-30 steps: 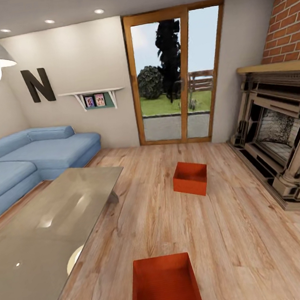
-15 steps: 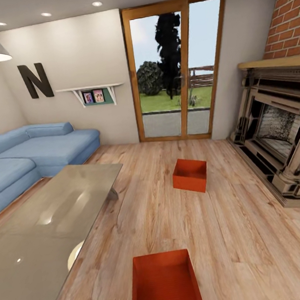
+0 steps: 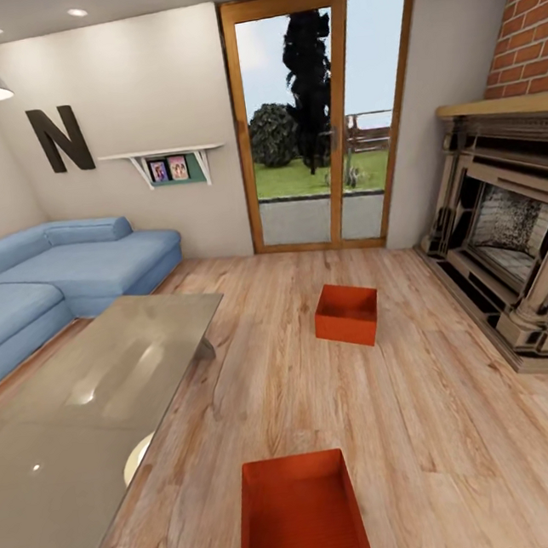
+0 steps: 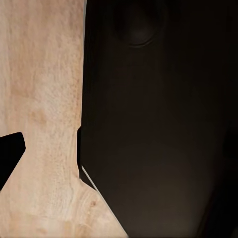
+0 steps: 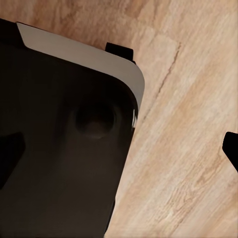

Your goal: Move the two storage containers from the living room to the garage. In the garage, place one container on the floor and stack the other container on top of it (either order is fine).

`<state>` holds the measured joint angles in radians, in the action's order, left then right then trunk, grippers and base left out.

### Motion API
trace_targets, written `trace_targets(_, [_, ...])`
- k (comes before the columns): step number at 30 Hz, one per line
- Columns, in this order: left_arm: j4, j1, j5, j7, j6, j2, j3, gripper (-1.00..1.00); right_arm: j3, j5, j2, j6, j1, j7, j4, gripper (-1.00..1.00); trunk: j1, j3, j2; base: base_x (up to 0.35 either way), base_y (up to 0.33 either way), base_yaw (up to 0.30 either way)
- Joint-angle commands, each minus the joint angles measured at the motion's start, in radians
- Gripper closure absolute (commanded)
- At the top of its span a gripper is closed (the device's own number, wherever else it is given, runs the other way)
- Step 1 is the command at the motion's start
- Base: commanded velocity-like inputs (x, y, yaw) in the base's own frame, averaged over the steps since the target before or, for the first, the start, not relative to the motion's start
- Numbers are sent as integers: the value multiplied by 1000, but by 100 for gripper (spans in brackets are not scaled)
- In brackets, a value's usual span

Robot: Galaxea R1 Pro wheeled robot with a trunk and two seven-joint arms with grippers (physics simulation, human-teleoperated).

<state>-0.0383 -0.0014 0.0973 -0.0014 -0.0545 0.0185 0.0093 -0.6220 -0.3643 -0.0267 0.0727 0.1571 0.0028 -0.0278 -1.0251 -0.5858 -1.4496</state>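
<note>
Resting on the light wood-plank floor [image 3: 430, 426], one red-orange rectangular plastic bin [image 3: 301, 517] sat just ahead of the robot, its twin [image 3: 347, 314] farther off, between a glass coffee table [image 3: 86, 417] and brick fireplace [image 3: 517, 227]. The right claw was spread.

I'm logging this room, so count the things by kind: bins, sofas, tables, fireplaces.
Red-orange bins: 2, near and far
Blue sofa: 1
Glass table: 1
Fireplace: 1
Total: 5
</note>
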Motion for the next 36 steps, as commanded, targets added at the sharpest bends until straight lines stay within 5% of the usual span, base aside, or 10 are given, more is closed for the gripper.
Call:
trace_targets(1, [0,0,10,0,-2,0,0,-100,-8,-8,1,6,1,0,-3,-100,0,-2,0,0,0,0])
trace_targets(36, [0,0,10,0,-1,0,0,-100,-10,-7,1,6,1,-1,-3,-100,0,-58,0,0,0,48])
